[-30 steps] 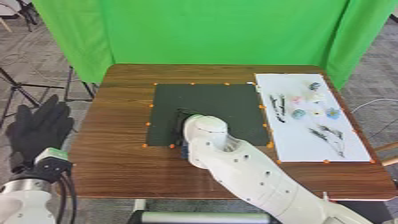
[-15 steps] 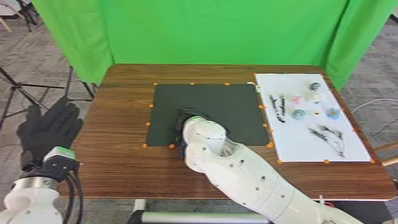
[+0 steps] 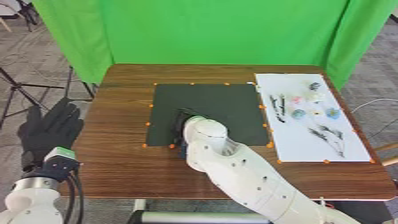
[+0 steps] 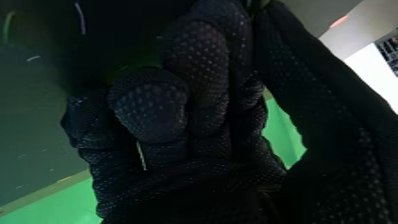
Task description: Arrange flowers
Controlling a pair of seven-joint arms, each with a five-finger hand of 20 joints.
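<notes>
Right hand (image 3: 183, 120) left of flowers (image 3: 333, 113).

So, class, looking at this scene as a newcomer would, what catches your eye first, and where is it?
The bright green curtain behind the brown table stands out most. Next comes the robot's white right arm, its black-gloved right hand at the dark mat. To the mat's right, pink and blue flowers lie on a white sheet.

A green curtain (image 3: 213, 30) hangs in folds at 12 o'clock, beyond the brown wooden table (image 3: 120, 125). Grey carpet (image 3: 53, 55) covers the floor; black tripod legs (image 3: 16, 86) stand between 9 and 10 o'clock, a thin white cable (image 3: 373, 100) curves at 3.
</notes>
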